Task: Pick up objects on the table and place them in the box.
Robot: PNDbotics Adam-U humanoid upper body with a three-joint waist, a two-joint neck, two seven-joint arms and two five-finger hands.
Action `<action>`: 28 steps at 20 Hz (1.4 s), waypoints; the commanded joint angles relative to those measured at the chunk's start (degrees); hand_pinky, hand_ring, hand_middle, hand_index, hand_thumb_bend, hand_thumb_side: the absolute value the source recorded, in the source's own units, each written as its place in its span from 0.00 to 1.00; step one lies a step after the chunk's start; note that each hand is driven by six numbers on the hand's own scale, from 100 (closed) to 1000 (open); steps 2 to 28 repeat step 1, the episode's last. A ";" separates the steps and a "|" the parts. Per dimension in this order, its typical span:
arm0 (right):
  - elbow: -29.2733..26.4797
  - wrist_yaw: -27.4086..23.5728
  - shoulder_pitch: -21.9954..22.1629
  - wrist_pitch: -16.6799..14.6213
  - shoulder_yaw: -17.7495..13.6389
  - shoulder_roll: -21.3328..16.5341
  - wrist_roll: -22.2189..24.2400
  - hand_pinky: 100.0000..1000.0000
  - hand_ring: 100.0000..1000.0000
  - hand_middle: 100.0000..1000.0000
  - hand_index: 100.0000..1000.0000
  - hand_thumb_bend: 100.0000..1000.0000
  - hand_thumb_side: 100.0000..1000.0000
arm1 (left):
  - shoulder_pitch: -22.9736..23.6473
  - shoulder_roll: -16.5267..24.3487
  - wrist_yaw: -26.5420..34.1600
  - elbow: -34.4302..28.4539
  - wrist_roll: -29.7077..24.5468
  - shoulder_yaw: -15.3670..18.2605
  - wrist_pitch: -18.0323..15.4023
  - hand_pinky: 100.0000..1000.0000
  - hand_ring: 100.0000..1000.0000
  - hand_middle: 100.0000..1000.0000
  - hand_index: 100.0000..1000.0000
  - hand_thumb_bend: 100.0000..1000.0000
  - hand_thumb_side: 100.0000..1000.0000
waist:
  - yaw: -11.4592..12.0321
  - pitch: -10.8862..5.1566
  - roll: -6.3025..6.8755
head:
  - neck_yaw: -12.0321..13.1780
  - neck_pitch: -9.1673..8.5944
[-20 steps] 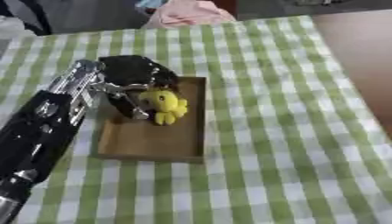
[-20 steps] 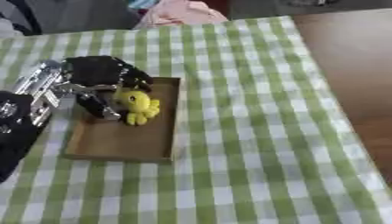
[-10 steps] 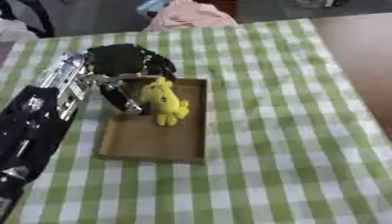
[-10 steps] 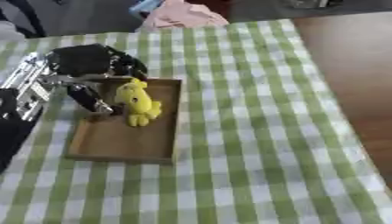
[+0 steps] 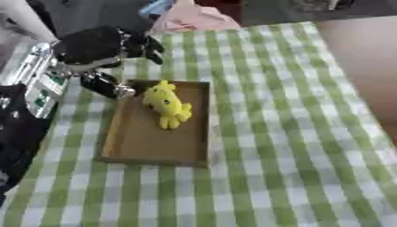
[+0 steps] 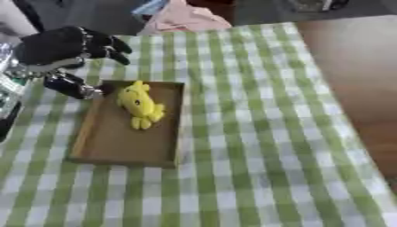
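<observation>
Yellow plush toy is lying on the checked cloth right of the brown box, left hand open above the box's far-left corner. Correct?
Not quite. The yellow plush toy lies inside the brown box, in its far half, not on the checked cloth beside it; the left eye view shows this clearly. The rest holds: the left hand is open above the box's far-left corner.

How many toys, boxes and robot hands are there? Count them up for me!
Yellow toy: 1, lying in the box
Brown box: 1
Robot hand: 1, the left hand, beside the box's far left corner
Pink cloth: 1, past the table's far edge
Total: 4
</observation>
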 commanded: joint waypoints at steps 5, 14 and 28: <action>-1.62 0.29 -0.39 -0.21 -1.15 -1.54 -0.79 0.67 0.60 0.48 0.84 0.00 0.62 | 0.39 1.50 3.51 -1.74 0.38 1.59 0.46 0.32 0.68 0.73 0.77 0.03 0.23 | 0.95 -1.03 -0.69 | -0.99 -0.53; -1.62 0.29 -0.39 -0.21 -1.15 -1.54 -0.79 0.67 0.60 0.48 0.84 0.00 0.62 | 0.39 1.50 3.51 -1.74 0.38 1.59 0.46 0.32 0.68 0.73 0.77 0.03 0.23 | 0.95 -1.03 -0.69 | -0.99 -0.53; -1.62 0.29 -0.39 -0.21 -1.15 -1.54 -0.79 0.67 0.60 0.48 0.84 0.00 0.62 | 0.39 1.50 3.51 -1.74 0.38 1.59 0.46 0.32 0.68 0.73 0.77 0.03 0.23 | 0.95 -1.03 -0.69 | -0.99 -0.53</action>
